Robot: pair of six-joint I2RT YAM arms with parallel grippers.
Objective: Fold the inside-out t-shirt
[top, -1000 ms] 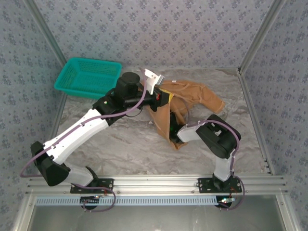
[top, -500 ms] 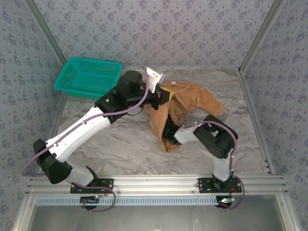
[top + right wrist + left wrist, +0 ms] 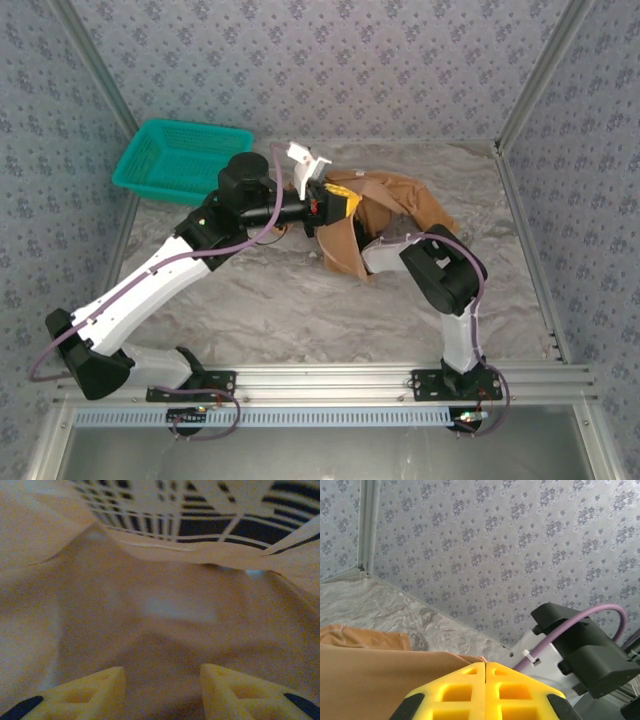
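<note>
The orange-tan t-shirt (image 3: 400, 195) lies in a bunch at the back of the table (image 3: 250, 300), a bit to the right of the middle. One part of it is pulled up off the table, and the left gripper (image 3: 340, 204) has that part pinched. In the left wrist view its yellow fingers (image 3: 465, 690) are pressed tight together, and the t-shirt (image 3: 365, 675) runs right up to their tips. From there a flap of the shirt hangs down to the table (it looks like a little tent).

The right arm (image 3: 440, 280) is bent low, and its front end goes under that flap. In the right wrist view the right gripper (image 3: 161, 670) has its two yellow fingers (image 3: 85, 692) apart, with nothing between them. Soft orange-tan cloth is close all around.

A teal basket (image 3: 185, 158) sits in the back left corner, well apart from the shirt. In the left wrist view, a purple cable (image 3: 560, 630) loops over a black arm part.
</note>
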